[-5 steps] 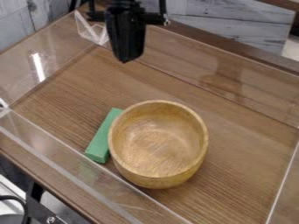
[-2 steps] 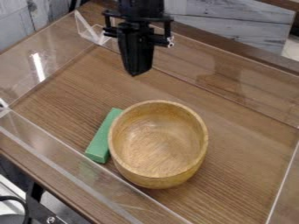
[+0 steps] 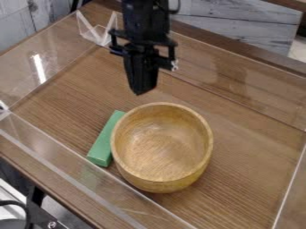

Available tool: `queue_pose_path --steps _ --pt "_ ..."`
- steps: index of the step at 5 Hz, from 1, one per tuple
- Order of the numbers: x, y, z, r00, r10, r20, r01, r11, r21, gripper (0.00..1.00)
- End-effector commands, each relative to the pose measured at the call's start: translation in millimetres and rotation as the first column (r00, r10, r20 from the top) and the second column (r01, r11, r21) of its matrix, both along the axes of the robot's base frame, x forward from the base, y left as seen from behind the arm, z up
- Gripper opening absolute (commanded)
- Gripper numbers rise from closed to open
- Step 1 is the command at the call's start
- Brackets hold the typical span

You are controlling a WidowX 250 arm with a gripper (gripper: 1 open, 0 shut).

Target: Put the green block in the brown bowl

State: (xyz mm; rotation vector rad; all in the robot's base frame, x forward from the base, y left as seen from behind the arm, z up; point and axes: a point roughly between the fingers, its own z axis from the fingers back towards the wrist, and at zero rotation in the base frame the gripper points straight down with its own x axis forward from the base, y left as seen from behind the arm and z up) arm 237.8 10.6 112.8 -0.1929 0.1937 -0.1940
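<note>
So I've dropped a fair bit over the last second: my gripper was up near the back edge of the table and now its tip hangs just above the bowl, off the rim at about 11 o'clock. Jaws are pinched tight together with nothing in them (looks like one dark wedge pointing steeply down).

The block hasn't budged. It lies flat on the wood at the bowl's 9 o'clock, long side snug against the bowl wall, maybe touching it, can't say for sure. Bowl's empty too.

What that means: I'm closing in, but I'm not over the block yet, it's down at my 7 o'clock. I reckon I need to slide that way, open up, then go down. That snug fit against the bowl could make the grab fiddly.
</note>
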Motion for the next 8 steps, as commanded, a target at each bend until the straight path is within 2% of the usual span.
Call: queue_pose_path --steps 1,3,8 --pt "-0.1 -8 -8.4 0.999 -0.033 0.040 0.032 0.999 0.021 0.00" --pt "-16.2 -35 -11.9 0.995 -0.079 0.058 0.076 0.996 0.049 0.00" --pt "-18.6 -31 -21.7 0.993 -0.079 0.086 0.074 0.995 0.063 0.00"
